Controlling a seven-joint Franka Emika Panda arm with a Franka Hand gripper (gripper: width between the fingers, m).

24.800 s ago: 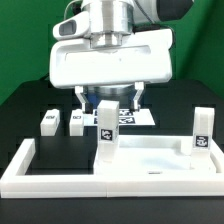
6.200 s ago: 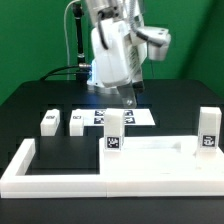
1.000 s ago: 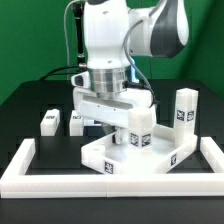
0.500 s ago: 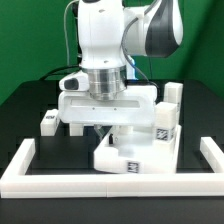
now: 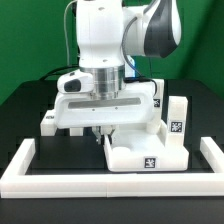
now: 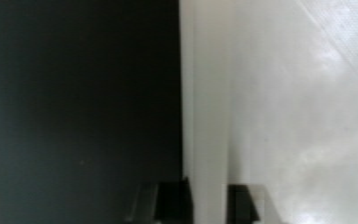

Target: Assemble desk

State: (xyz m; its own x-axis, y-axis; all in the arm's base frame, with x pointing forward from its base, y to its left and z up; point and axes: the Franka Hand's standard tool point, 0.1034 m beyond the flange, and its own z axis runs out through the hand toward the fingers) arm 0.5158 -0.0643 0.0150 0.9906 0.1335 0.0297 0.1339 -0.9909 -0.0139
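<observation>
The white desk tabletop (image 5: 145, 160) lies inside the fence, right of centre in the exterior view. One white tagged leg (image 5: 177, 118) stands upright on its right side. A second leg (image 5: 159, 93) shows partly behind the arm's hand. My gripper (image 5: 100, 134) is low at the tabletop's left edge, mostly hidden under the wide white hand. In the wrist view the gripper (image 6: 208, 202) has its two dark fingers on either side of the tabletop's white rim (image 6: 208, 120), shut on it. A loose leg (image 5: 47, 121) lies on the table at the exterior view's left.
The low white border fence (image 5: 28, 166) runs along the front and both sides of the black table. The arm's hand hides the table's middle and the things behind it.
The gripper has turned the tabletop. The upright legs have swung round with it, and the tabletop's front face with its tag now faces the camera.
</observation>
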